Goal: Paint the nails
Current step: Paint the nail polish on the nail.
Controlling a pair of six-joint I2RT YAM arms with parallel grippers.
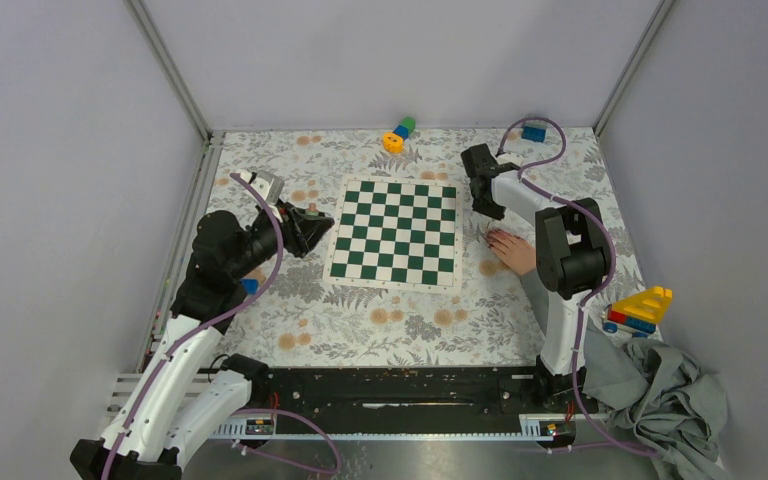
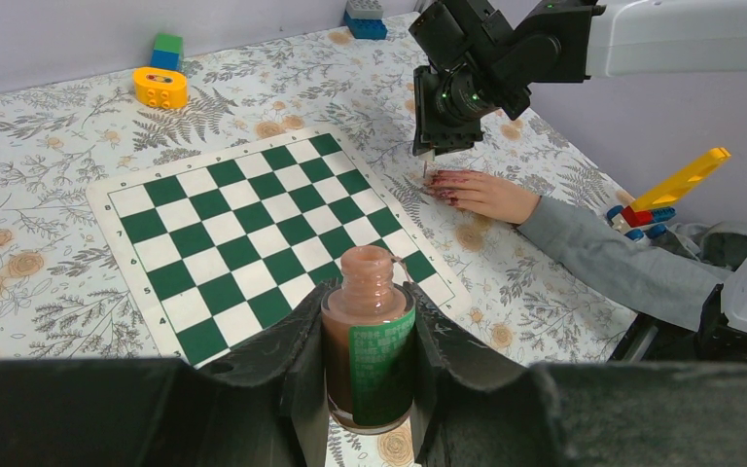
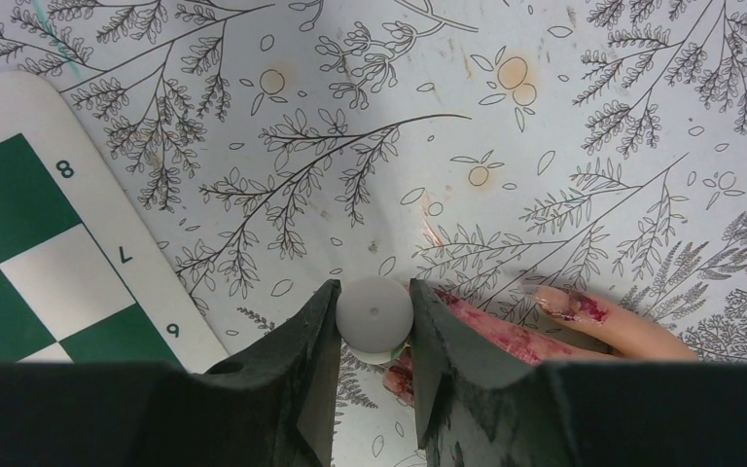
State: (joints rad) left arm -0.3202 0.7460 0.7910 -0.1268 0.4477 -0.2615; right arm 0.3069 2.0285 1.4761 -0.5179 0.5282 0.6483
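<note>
Reddish-pink nails (image 1: 493,238) lie on the bench (image 1: 290,300) beside the chessboard (image 1: 396,230), under the right gripper (image 1: 488,208); a hand twitch may smear polish. Left wrist view: the left gripper (image 2: 368,309) clamps the open polish bottle (image 2: 368,350), which would spill if tilted. Right wrist view: the right gripper pinches the white brush cap (image 3: 374,313) above stained fingers (image 3: 593,316); a low stroke risks painting skin.

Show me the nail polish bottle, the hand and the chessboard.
nail polish bottle (image 2: 377,362): left wrist view, on its green label.
hand (image 2: 491,195): left wrist view, back of the hand.
chessboard (image 1: 395,233): top external view, middle of the board.
</note>
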